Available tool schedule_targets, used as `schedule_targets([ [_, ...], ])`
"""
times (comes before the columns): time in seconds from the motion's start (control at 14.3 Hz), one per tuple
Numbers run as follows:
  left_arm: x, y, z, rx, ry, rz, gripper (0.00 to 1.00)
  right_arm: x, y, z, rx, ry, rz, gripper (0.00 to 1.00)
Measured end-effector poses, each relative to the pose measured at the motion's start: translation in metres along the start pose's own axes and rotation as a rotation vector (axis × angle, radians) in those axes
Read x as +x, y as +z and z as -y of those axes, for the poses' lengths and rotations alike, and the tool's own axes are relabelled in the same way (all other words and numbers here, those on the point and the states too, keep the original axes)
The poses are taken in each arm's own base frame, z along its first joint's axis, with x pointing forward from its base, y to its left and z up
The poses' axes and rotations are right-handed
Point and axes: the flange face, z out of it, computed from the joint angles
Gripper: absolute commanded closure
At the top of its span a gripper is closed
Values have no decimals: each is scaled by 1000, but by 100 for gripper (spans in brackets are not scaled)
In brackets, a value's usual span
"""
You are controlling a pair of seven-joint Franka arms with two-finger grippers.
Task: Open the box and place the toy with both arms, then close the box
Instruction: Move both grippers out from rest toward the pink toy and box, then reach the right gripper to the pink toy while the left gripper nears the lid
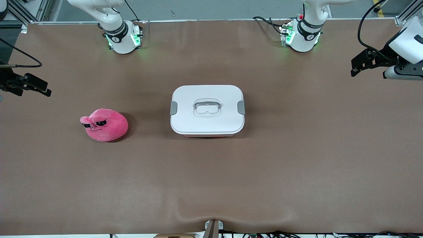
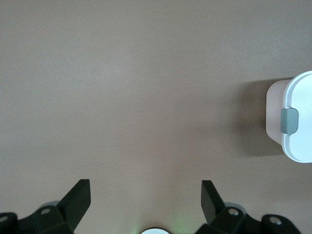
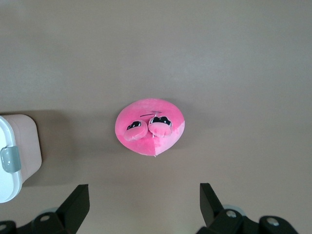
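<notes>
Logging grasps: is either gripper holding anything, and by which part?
Nothing is held. Left gripper and right gripper are open over bare table; toy and box lie untouched.

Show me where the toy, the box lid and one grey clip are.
toy (image 1: 105, 125): front view, middle of its pink body.
box lid (image 1: 185, 99): front view, bare white top.
grey clip (image 2: 289, 121): left wrist view, clip's face.

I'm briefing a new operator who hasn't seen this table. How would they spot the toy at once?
Start at the white-lidded box in the middle of the brown table. Look beside it, toward the right arm's end: the toy lies there alone. It is the only hot-pink thing, a round plush blob with sleepy eyes.
</notes>
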Motion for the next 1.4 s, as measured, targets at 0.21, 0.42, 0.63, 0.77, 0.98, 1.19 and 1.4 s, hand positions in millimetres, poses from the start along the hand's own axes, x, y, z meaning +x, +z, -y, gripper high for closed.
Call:
schedule_targets([
  [0.21, 0, 0, 0, 0, 0, -1, 0, 0, 0, 2, 0, -4, 0, 0],
  [0.42, 5, 7, 1, -1, -2, 14, 0, 0, -5, 3, 0, -5, -9, 0],
  [0.63, 13, 23, 13, -5, -22, 49, 0, 0, -5, 4, 0, -8, -9, 0],
  [0.77, 9, 29, 15, -7, -23, 106, 0, 0, -4, 9, 0, -16, -7, 0],
  [0.98, -2, 32, -5, -16, 14, 185, 0, 1, -1, 14, -1, -25, -1, 0],
  [1.19, 2, 8, -24, -13, 23, 101, 0, 10, 12, 24, -2, -41, -2, 0],
  [1.4, 22, 32, -10, -20, -1, 137, 0, 27, 46, 39, -5, -64, 2, 0],
])
